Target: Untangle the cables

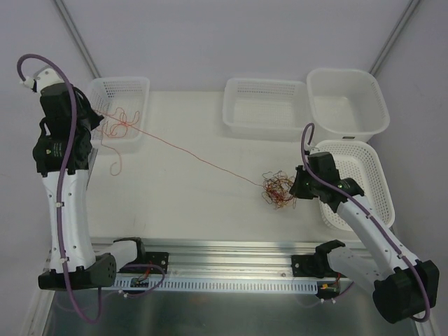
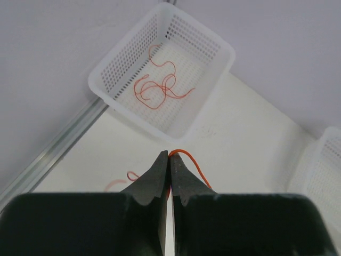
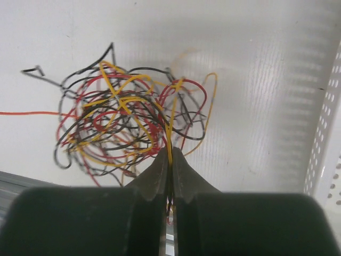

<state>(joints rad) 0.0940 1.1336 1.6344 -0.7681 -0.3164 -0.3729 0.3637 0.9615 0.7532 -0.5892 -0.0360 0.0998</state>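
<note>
Cables (image 1: 278, 189) lie mostly in one snarl on the white table (image 1: 196, 210), near its right front and just beside the right arm. A few freed strands (image 2: 160, 88) are coiled in the far-left basket (image 1: 129, 87). Between those two places a single red-orange strand (image 1: 189, 155) runs in a nearly straight line, so it looks taut. The step in hand appears to be drawing that strand out of the snarl (image 3: 117, 122) towards the basket. The left gripper (image 2: 169, 159), raised near the basket, has its jaws together on the strand's far end. The right gripper (image 3: 170, 156) is down at the snarl with its jaws pressed together on a yellow wire (image 3: 170, 128), seemingly to anchor the bundle. To do this well, the left arm should pull slowly along the line of the strand and not upward, since a jerk could tighten loops or drag the whole bundle. The right hold should stay low and firm. If the line stops feeding, easing off and shaking the snarl loose seems wiser than pulling harder, because such thin wire may slip from the pinch.
</note>
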